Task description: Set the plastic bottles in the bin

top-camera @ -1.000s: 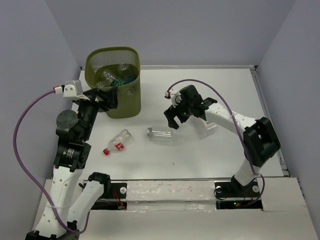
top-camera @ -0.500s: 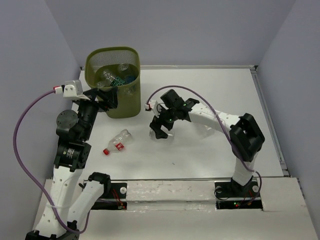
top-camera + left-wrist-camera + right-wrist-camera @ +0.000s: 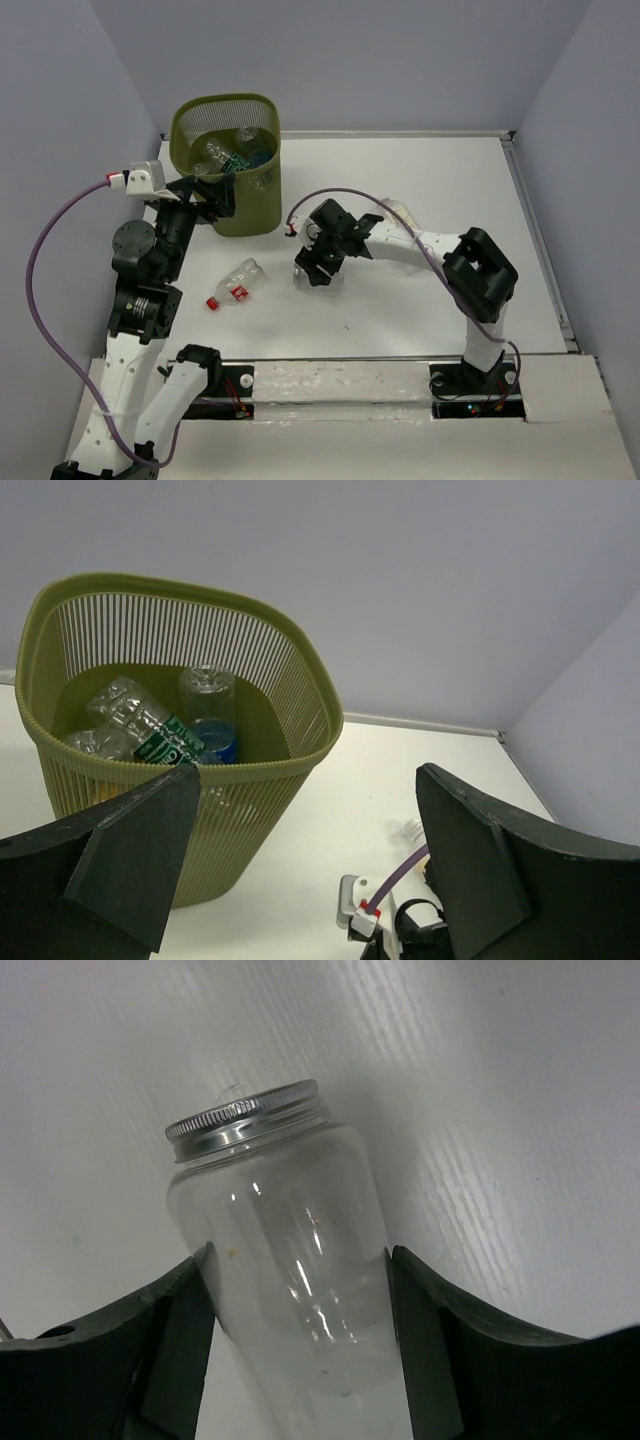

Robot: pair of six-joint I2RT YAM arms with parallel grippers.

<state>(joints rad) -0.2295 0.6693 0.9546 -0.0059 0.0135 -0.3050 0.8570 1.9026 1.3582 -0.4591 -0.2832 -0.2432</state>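
My right gripper (image 3: 318, 267) is down on the table, shut on a clear plastic bottle (image 3: 270, 1190) with a silver cap; both fingers (image 3: 180, 1320) press its sides. A second bottle (image 3: 235, 283), with a red cap and label, lies on the table left of it. Another clear bottle (image 3: 397, 209) shows partly behind the right arm. The olive-green mesh bin (image 3: 246, 212) stands at the back left with several bottles (image 3: 228, 152) inside, also seen in the left wrist view as bottles (image 3: 150, 730). My left gripper (image 3: 208, 196) hovers open and empty beside the bin (image 3: 250, 810).
The table's raised back edge (image 3: 400, 133) and right edge (image 3: 535, 230) bound the surface. The right arm's purple cable (image 3: 340, 195) loops over the middle of the table. Grey walls close in on the left, back and right.
My right arm has swung left and down onto the clear bottle, and its jaws have come together on it. The left arm has not moved.
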